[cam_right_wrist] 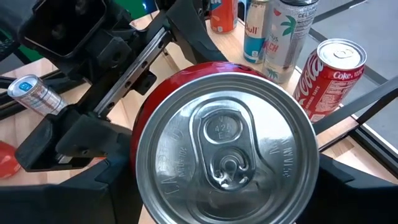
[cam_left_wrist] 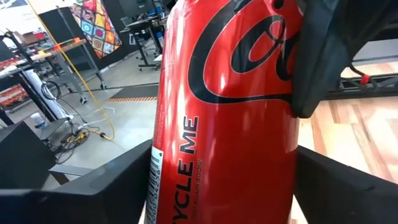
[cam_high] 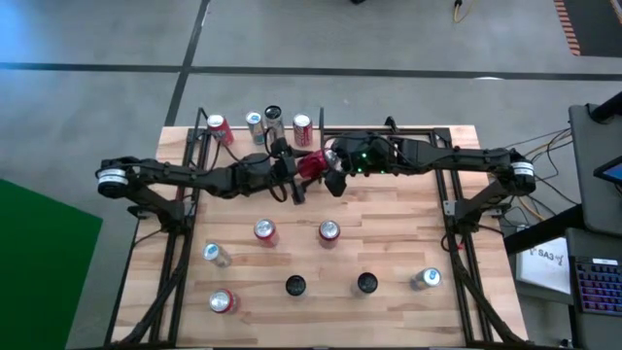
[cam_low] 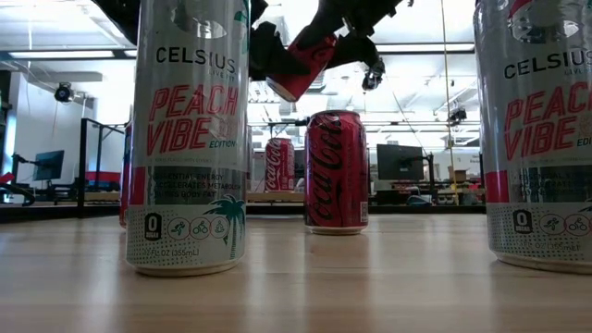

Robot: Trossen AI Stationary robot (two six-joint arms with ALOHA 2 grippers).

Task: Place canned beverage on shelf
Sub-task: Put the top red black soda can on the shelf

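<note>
1. The right tool (cam_high: 333, 171) sat just above the middle of the high view, its fingers closed around a red can (cam_high: 313, 163) that it held tilted in the air above the desk (cam_high: 389, 243); its wrist camera looked straight onto the can's silver top, with a dark finger on either side.
2. The left tool (cam_high: 292, 175) met the same can from the nine o'clock side. Its fingers stood apart with the can's red wall between them, but whether they pressed on it or only bracketed it could not be told (a handover looked to be in progress).
3. At about twelve o'clock from the two tools, four cans (cam_high: 260, 124) already stood in a row on the shelf (cam_high: 428, 136), the light wood board edged with black rods along the far side of the desk.
4. Toward six o'clock, seven more cans (cam_high: 264, 231) stood scattered on the desk, waiting.
5. The step in hand was likely the carry or pass of the red can. The next move would call for one tool to take sole hold, bring the can upright, and set it in a free spot on the shelf beside the row.
</note>
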